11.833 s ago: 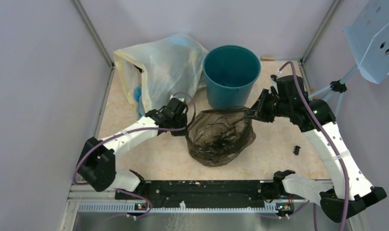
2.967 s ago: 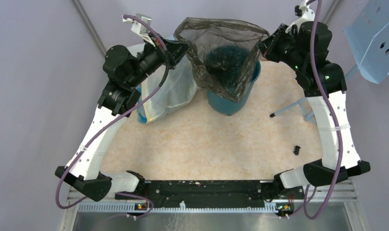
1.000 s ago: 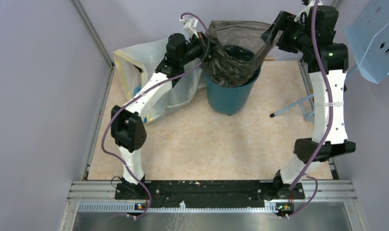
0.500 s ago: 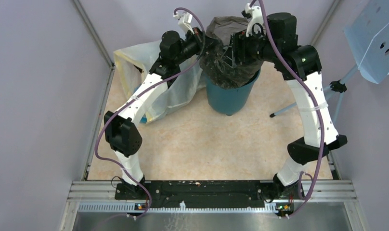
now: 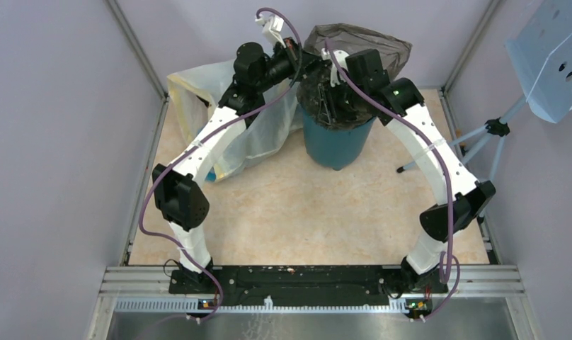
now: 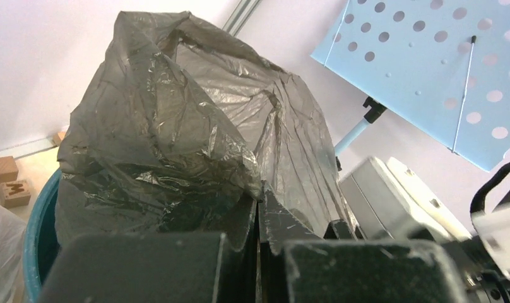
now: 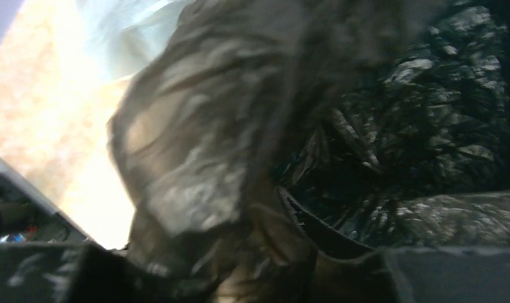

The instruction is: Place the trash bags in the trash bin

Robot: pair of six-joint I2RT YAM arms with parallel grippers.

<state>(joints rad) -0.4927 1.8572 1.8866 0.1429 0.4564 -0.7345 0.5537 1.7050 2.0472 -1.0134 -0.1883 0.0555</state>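
Crinkly black plastic bag (image 6: 177, 126) pinched in left gripper (image 6: 259, 213), jaws closed on film — right gripper (image 5: 334, 95) buried in folds, gap unreadable.

The trash bag (image 5: 372, 41) sits partly in the trash bin (image 5: 336, 145), a large bag (image 5: 198, 95) just left of it.

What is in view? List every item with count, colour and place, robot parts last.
trash bag: one, glossy black, bunched in and above the bin's mouth
trash bin: one, teal-blue, far centre of the table
large bag: one, translucent whitish-yellow with blue contents, left of the bin
wooden blocks: three, light wood, by the back wall beyond the bin
perforated panel: one, light blue, on a stand right of the table
table: one, mottled beige
left gripper: one, black, shut on the trash bag
right gripper: one, black, at the bin's mouth; grip unclear
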